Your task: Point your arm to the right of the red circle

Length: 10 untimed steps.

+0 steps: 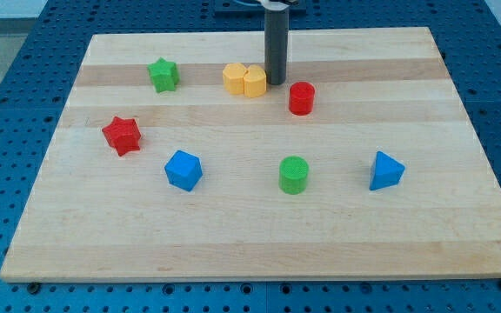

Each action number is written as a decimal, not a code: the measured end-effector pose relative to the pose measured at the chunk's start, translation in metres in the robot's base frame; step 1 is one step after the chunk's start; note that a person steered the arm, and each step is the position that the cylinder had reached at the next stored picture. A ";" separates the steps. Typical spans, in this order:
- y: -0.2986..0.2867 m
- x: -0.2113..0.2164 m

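The red circle is a short red cylinder standing right of the board's middle, toward the view's top. My tip stands on the board just above and to the left of the red circle, with a small gap between them. It is right beside the right edge of the yellow heart-shaped block, close to touching it.
A green star is at the upper left, a red star at the left. A blue cube-like block, a green cylinder and a blue triangular block stand in a row lower down. The wooden board lies on a blue perforated table.
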<state>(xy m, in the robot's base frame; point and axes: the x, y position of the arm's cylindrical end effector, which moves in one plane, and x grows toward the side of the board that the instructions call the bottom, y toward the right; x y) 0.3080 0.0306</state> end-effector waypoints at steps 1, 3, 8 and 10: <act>0.061 -0.039; 0.160 -0.008; 0.092 0.001; 0.080 0.091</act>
<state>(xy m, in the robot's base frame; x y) 0.3993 0.1105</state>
